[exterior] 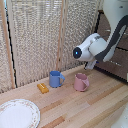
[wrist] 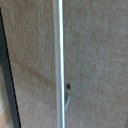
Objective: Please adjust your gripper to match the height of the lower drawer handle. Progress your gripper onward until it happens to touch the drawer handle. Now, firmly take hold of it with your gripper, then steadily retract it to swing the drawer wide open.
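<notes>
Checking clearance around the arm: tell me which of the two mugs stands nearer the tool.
The pink mug. It stands toward the exterior view's right, almost under the tool, while the blue mug sits further left, beside the small orange block.

Two mugs [exterior: 56, 78] [exterior: 81, 82], one plate [exterior: 18, 113], one orange block [exterior: 43, 88]

There are no words, numbers, brands or signs to read in either view. The blue cup [exterior: 56, 78], the pink cup [exterior: 81, 82], the plate [exterior: 18, 113] and the drawer [wrist: 95, 60] have no writing on them.
</notes>
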